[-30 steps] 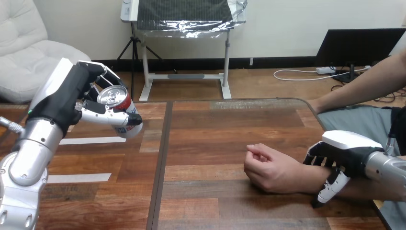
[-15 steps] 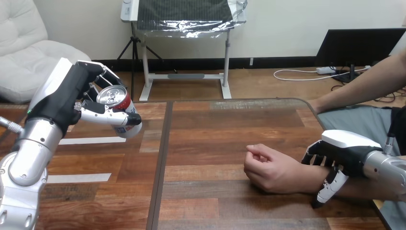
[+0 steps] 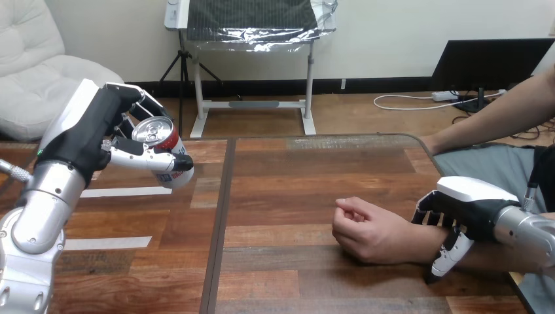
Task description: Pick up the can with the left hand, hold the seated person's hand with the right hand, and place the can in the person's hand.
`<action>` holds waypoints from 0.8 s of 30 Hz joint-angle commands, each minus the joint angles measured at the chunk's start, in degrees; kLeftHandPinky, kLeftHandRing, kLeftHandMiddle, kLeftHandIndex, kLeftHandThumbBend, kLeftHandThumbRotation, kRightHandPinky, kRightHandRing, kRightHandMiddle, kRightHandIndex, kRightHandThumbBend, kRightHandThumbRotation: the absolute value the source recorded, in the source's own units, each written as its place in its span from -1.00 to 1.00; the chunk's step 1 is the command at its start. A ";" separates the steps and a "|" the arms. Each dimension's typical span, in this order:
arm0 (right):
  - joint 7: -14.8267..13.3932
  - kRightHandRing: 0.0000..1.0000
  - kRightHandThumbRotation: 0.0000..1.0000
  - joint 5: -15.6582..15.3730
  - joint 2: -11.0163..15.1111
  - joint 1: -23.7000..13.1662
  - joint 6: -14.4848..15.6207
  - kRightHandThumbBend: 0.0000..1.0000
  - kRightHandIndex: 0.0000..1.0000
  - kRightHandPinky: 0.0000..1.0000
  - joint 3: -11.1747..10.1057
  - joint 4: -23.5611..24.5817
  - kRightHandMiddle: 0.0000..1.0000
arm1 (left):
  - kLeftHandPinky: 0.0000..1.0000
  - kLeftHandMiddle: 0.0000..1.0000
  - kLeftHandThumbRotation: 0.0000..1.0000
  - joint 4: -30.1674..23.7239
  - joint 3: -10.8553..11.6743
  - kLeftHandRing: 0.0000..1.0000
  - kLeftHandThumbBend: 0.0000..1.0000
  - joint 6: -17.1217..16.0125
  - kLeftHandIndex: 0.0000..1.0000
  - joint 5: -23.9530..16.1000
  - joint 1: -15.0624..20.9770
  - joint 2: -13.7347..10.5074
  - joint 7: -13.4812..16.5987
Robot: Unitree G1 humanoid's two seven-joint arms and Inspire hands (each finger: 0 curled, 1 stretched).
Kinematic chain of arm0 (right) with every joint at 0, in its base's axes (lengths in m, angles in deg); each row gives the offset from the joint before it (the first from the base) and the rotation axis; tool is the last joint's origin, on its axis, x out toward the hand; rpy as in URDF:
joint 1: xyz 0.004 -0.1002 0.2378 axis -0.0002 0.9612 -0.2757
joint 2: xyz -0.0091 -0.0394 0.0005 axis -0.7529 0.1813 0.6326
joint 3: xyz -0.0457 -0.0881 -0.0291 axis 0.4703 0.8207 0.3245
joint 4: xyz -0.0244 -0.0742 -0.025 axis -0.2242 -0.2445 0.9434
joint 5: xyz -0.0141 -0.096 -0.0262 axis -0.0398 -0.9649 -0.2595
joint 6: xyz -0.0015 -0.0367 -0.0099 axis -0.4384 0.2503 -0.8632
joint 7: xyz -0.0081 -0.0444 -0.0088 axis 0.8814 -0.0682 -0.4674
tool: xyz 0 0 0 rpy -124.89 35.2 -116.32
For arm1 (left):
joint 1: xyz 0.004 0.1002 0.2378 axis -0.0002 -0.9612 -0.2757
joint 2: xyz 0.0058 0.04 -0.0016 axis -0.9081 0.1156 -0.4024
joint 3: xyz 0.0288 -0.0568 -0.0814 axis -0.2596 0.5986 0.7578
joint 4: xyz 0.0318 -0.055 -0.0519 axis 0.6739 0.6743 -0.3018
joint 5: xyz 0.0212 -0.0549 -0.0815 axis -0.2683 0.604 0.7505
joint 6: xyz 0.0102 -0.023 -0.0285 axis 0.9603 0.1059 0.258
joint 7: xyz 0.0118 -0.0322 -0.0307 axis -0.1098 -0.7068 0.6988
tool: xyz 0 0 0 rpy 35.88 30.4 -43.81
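Note:
My left hand (image 3: 98, 134) is raised above the table's left side, its fingers and thumb curled round a red, white and blue can (image 3: 163, 152) that tilts toward me with its silver top showing. The person's hand (image 3: 370, 229) rests on the table at centre right as a loose fist. My right hand (image 3: 461, 210) sits over the person's wrist (image 3: 429, 245), fingers curled over its far side and thumb reaching down the near side. The can is well apart from the person's hand, far to its left.
The wooden table (image 3: 281, 176) has a dark seam running front to back left of centre. Its right edge curves near the person's forearm (image 3: 497, 255). The person's other arm (image 3: 497, 121) reaches in from the upper right.
My right hand and the person's hand have shifted very slightly left. The left hand and can have stayed still.

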 commanded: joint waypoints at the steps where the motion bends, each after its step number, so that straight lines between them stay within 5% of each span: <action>1: 0.25 -0.07 -1.00 -1.25 -3.59 4.15 -0.15 0.76 0.15 -0.20 3.25 -1.53 0.07 | -0.51 -0.24 -1.00 -0.97 1.38 -0.43 0.68 -1.13 -0.16 0.61 4.10 -0.69 0.52; 9: -2.70 -0.24 -1.00 -1.03 -3.54 4.37 -1.41 0.64 -0.01 -0.38 2.70 -1.58 -0.07 | -0.58 -0.25 -1.00 0.27 1.08 -0.51 0.71 -3.42 -0.17 0.23 4.22 -0.32 1.62; 24: -5.45 -0.24 -1.00 0.79 -3.61 3.65 -4.77 0.57 -0.12 -0.35 1.33 -3.71 -0.12 | -0.56 -0.25 -1.00 1.66 0.87 -0.49 0.66 -3.79 -0.16 0.63 4.71 1.05 1.93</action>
